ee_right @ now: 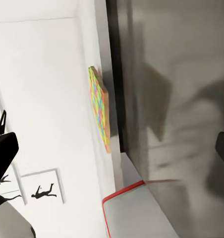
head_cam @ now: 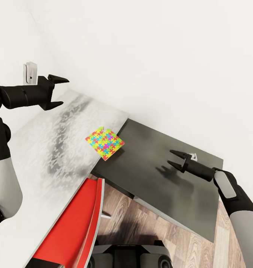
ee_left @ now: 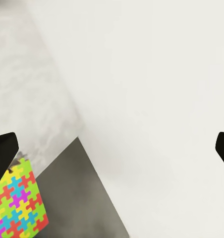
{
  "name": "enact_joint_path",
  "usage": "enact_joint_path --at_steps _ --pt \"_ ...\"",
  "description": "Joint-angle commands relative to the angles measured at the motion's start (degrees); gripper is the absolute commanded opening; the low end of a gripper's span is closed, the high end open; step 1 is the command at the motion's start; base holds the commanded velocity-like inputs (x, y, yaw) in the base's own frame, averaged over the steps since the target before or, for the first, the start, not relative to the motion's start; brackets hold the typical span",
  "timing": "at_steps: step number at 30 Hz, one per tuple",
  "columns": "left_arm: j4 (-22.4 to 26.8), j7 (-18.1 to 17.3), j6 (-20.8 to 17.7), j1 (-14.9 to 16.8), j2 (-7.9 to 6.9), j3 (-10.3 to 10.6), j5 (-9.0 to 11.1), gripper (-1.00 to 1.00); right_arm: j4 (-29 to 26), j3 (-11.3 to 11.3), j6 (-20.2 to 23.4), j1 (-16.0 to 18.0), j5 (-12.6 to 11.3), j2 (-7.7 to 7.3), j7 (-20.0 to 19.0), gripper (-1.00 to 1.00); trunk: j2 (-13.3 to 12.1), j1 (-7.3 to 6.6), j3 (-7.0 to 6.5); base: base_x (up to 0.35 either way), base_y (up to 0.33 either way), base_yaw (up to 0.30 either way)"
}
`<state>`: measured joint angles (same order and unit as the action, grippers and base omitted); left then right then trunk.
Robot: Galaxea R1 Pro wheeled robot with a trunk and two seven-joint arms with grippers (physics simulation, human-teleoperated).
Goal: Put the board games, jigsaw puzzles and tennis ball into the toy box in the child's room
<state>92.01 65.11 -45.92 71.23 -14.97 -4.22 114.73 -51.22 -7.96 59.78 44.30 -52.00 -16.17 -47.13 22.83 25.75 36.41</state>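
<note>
A jigsaw puzzle (head_cam: 104,143), a thin square of bright interlocking pieces, lies on the table's pale grey top (head_cam: 48,141) at the seam with the dark grey section (head_cam: 160,186), slightly overhanging it. Its far edge looks doubled, as if two squares were stacked; I cannot tell for sure. My left gripper (head_cam: 58,91) hovers open and empty above the far left of the pale top, well away from the puzzle (ee_left: 18,203). Above the dark section my right gripper (head_cam: 174,158) is open and empty, to the right of the puzzle (ee_right: 99,109), pointing toward it.
A red chair (head_cam: 79,223) stands tucked against the table's near edge, with wood-plank floor (head_cam: 141,219) beside it. The white wall (head_cam: 160,56) runs right behind the table. Black silhouette prints (ee_right: 40,191) hang on a wall.
</note>
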Motion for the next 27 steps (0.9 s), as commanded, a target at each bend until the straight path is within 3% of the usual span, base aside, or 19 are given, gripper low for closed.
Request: enact_joint_path --at_steps 1,27 --pt "0.0 0.5 -0.3 0.1 0.01 -0.1 0.4 1.0 0.1 -0.1 0.2 0.0 0.3 0.02 -0.3 1.0 0.1 0.03 0.07 0.0 0.0 0.0" --pt "0.0 0.5 -0.3 0.1 0.12 -0.1 0.4 1.0 1.8 0.7 -1.4 -0.1 0.4 0.62 -0.2 1.0 0.1 0.03 0.07 0.0 0.0 0.017"
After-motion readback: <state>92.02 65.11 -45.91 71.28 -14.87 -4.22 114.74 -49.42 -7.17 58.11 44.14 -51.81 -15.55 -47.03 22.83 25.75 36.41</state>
